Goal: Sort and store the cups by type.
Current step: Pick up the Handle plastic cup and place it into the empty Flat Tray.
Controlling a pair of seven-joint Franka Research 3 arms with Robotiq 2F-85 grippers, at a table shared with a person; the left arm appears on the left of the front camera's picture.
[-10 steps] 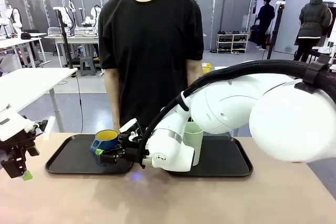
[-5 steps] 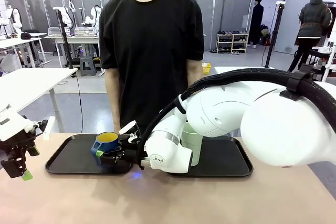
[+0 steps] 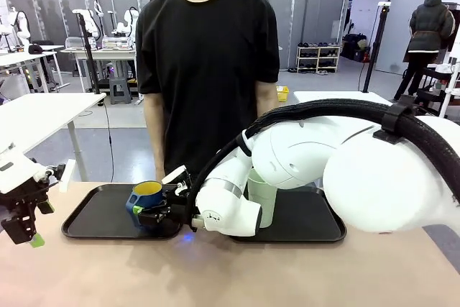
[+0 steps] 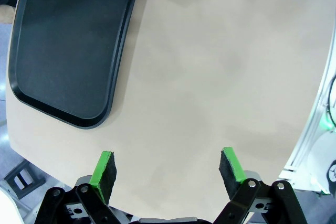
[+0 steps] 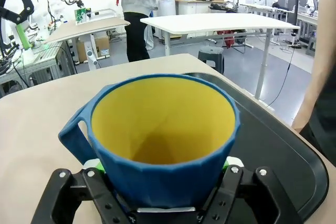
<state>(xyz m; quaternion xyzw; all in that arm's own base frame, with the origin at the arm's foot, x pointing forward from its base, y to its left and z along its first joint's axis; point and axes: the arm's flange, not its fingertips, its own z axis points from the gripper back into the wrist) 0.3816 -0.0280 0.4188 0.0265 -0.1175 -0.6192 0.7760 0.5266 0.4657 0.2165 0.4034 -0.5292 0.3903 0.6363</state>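
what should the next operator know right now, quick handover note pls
Right gripper: shut on the blue mug, reaching across over the left tray; whether the mug rests on it or is just above, I cannot tell.
Left gripper: open, holding nothing, above bare table near that tray's corner.
Green tumbler: upright on the right tray, partly behind the right arm.
Done: tumbler on its tray.
Left: release the mug on the left tray, withdraw.
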